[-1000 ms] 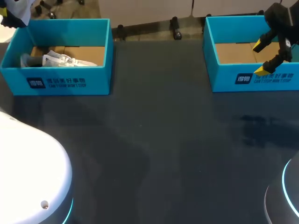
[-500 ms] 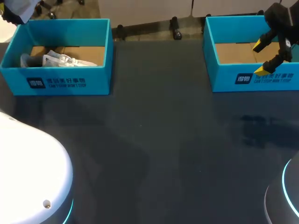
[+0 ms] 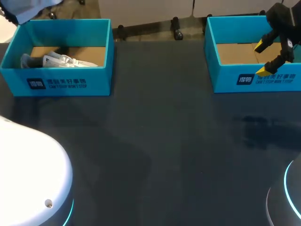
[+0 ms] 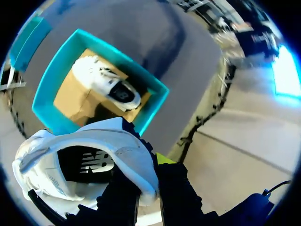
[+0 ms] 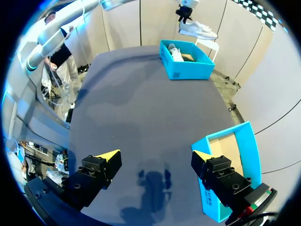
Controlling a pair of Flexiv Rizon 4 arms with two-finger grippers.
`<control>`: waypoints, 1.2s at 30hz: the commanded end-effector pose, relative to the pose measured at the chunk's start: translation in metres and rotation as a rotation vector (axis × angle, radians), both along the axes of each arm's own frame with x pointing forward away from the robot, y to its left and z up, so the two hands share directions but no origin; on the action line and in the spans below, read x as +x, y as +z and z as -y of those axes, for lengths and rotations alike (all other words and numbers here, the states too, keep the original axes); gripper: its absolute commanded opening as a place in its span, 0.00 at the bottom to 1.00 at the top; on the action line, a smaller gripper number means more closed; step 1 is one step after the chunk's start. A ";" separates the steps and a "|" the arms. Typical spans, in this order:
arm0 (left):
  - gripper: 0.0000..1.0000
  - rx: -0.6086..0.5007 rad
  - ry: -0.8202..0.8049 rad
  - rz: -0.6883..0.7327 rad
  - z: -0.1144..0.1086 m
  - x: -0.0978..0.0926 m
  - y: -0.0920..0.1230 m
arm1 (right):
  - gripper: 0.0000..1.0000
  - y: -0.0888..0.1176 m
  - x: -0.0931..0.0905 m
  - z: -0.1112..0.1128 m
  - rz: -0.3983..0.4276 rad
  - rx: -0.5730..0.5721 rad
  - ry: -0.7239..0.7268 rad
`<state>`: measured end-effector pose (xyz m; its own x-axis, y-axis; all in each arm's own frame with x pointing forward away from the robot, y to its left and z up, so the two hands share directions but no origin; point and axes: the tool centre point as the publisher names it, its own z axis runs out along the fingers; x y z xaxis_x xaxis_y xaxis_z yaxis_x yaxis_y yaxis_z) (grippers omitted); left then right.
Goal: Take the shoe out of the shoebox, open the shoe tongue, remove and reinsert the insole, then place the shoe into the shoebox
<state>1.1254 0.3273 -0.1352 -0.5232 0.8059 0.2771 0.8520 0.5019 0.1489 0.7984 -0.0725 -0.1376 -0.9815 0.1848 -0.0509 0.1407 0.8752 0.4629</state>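
Left gripper (image 4: 151, 181) is closed on the rim of a white shoe (image 4: 94, 150), pinching only a narrow strip at one end. Most of the shoe hangs out to one side of the fingers. Judgement: this off-centre hold could let it swivel or slip free. Below lies the blue shoebox (image 4: 49, 80) with a second shoe (image 4: 106, 84) inside; a drop could land there or catch the wall. Right gripper (image 3: 262, 58), wide open and empty, sits at the other box (image 3: 225, 77), too far away to steady anything.
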 end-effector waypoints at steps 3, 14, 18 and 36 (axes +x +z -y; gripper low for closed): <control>0.00 -0.019 -0.265 -0.028 -0.006 -0.005 0.005 | 1.00 0.000 0.001 -0.001 -0.003 -0.002 0.000; 0.00 -0.006 -0.430 -0.050 -0.009 0.008 0.009 | 1.00 0.000 0.001 -0.001 -0.003 -0.002 0.000; 0.00 0.015 -0.477 -0.062 -0.010 0.012 0.009 | 1.00 0.000 0.001 -0.001 -0.003 -0.002 0.000; 0.00 0.015 -0.487 -0.070 -0.011 0.018 0.008 | 1.00 0.000 0.001 -0.001 -0.003 -0.002 0.000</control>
